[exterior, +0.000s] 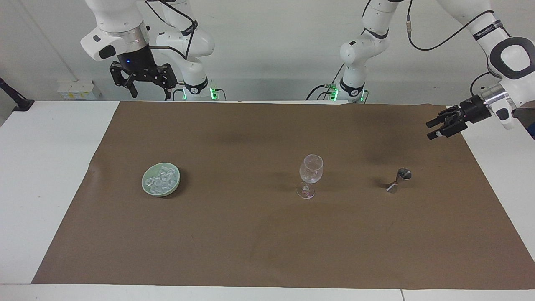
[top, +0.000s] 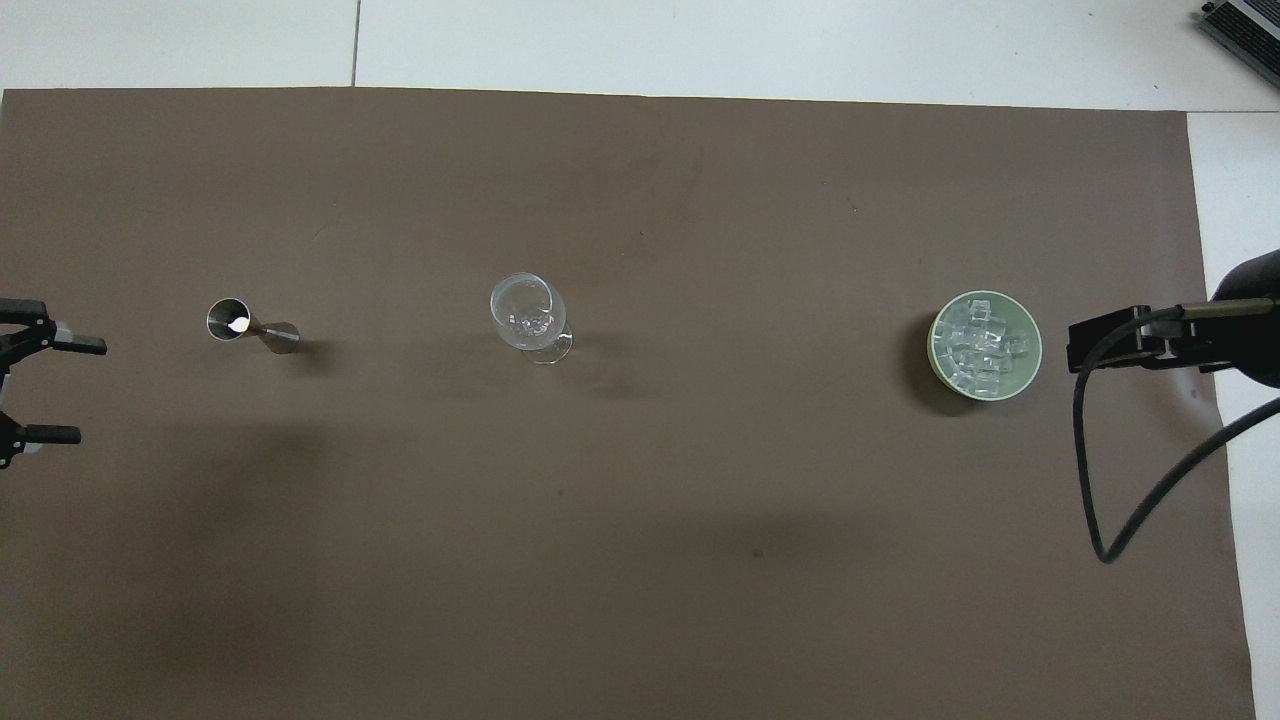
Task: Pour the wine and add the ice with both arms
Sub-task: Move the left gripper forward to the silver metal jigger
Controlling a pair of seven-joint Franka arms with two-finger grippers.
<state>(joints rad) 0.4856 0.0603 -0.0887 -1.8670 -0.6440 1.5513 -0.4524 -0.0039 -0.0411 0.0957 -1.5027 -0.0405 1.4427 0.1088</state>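
A clear stemmed wine glass [exterior: 311, 172] [top: 524, 312] stands upright mid-mat. A small steel jigger [exterior: 399, 179] [top: 245, 326] stands beside it toward the left arm's end; I cannot tell whether it holds wine. The ice [exterior: 160, 179] [top: 982, 345] is heaped in a pale green bowl [exterior: 146, 188] [top: 1033, 340] toward the right arm's end. My left gripper [exterior: 431, 130] [top: 80, 390] hangs open and empty over the mat's edge, pointing sideways toward the jigger. My right gripper [exterior: 150, 94] waits open and empty, raised high over the mat near the bowl.
A brown mat [exterior: 250, 242] [top: 640, 560] covers most of the white table [exterior: 46, 167]. A black cable [top: 1095, 500] loops from the right arm over the mat's edge near the bowl. Both arm bases [exterior: 196, 90] stand at the table's edge.
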